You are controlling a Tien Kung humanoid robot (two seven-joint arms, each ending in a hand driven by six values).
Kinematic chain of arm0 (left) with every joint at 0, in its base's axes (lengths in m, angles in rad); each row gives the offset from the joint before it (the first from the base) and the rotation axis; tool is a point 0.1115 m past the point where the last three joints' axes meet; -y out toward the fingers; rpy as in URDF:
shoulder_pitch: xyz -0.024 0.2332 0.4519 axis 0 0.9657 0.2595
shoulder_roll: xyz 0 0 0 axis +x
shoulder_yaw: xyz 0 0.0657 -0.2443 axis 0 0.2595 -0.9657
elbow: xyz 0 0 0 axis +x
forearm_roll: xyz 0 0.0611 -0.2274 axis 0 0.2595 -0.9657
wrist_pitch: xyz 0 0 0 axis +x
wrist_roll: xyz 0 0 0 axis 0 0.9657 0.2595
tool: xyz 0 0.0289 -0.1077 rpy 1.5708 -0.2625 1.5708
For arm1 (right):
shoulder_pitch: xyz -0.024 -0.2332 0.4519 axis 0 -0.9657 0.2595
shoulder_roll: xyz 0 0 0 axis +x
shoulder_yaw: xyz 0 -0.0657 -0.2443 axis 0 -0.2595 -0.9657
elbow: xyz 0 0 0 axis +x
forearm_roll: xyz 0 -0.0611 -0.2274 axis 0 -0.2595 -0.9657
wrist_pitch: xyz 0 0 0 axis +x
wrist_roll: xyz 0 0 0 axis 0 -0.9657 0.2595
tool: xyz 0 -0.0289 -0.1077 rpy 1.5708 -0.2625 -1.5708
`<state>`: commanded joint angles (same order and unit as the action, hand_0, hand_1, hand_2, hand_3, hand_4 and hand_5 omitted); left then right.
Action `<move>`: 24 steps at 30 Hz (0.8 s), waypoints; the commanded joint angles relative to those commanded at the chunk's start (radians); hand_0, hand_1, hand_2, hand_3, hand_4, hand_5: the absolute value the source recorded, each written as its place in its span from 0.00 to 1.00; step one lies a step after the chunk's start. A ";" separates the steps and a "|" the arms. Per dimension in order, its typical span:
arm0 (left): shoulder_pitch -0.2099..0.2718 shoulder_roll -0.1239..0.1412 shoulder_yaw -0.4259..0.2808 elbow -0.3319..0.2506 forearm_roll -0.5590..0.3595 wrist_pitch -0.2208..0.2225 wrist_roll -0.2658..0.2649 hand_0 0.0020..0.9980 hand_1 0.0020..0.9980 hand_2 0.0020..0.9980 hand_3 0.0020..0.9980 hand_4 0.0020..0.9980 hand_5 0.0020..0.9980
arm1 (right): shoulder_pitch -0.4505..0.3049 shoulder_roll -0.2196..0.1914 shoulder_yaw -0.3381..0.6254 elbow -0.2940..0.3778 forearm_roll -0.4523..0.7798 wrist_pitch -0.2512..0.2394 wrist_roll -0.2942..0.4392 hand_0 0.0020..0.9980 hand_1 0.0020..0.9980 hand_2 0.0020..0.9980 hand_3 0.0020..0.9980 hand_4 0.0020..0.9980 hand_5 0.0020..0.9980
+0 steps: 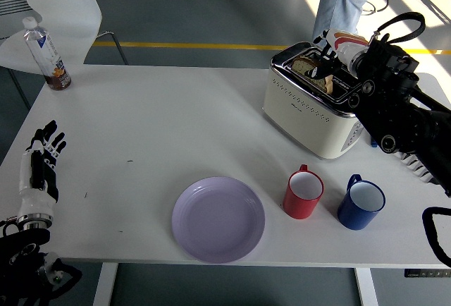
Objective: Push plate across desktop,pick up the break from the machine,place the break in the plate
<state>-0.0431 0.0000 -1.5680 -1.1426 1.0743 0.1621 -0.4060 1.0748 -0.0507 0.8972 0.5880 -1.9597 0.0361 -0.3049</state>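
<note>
A cream and chrome toaster (310,108) stands at the back right of the white table. A slice of bread (309,67) sticks up out of its slot. My right hand (328,56) reaches in from the right over the toaster's top, and its dark fingers are open over the right end of the slice. The bread is still in the slot. A lilac plate (218,218) lies empty near the front edge, left of the mugs. My left hand (41,159) hovers at the table's left edge with its fingers spread, holding nothing.
A red mug (304,194) and a blue mug (361,204) stand right of the plate, in front of the toaster. A water bottle (46,46) stands at the back left, near a white chair (63,3). A person's legs (338,3) show behind the toaster.
</note>
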 joint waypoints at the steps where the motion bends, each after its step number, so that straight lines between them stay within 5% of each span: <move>1: 0.000 0.000 -0.001 0.000 0.000 0.000 0.000 0.85 0.86 0.91 0.81 0.52 1.00 | 0.000 0.000 -0.002 -0.002 0.001 0.000 -0.001 0.50 0.53 0.53 0.73 0.89 0.32; 17: 0.012 0.000 0.001 0.001 0.000 -0.001 0.000 0.85 0.86 0.91 0.81 0.52 1.00 | 0.017 0.033 -0.082 -0.051 0.011 -0.058 0.015 0.41 0.45 0.47 0.62 0.83 0.30; 18: 0.013 0.000 0.002 0.001 0.000 -0.001 0.000 0.85 0.86 0.91 0.81 0.52 1.00 | 0.018 0.034 -0.084 -0.053 0.010 -0.061 0.014 0.37 0.41 0.45 0.58 0.65 0.20; 23: 0.013 0.000 0.006 0.001 0.000 -0.001 0.000 0.85 0.86 0.91 0.81 0.52 1.00 | 0.023 0.041 -0.103 -0.067 0.006 -0.083 0.016 0.37 0.41 0.45 0.58 0.65 0.20; 24: 0.012 0.000 0.007 0.001 0.000 -0.001 0.000 0.85 0.86 0.91 0.81 0.51 1.00 | 0.025 0.042 -0.107 -0.071 0.007 -0.082 0.019 0.36 0.40 0.45 0.52 0.54 0.12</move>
<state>-0.0309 0.0000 -1.5611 -1.1412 1.0747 0.1613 -0.4058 1.0996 -0.0088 0.7901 0.5170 -1.9529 -0.0463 -0.2864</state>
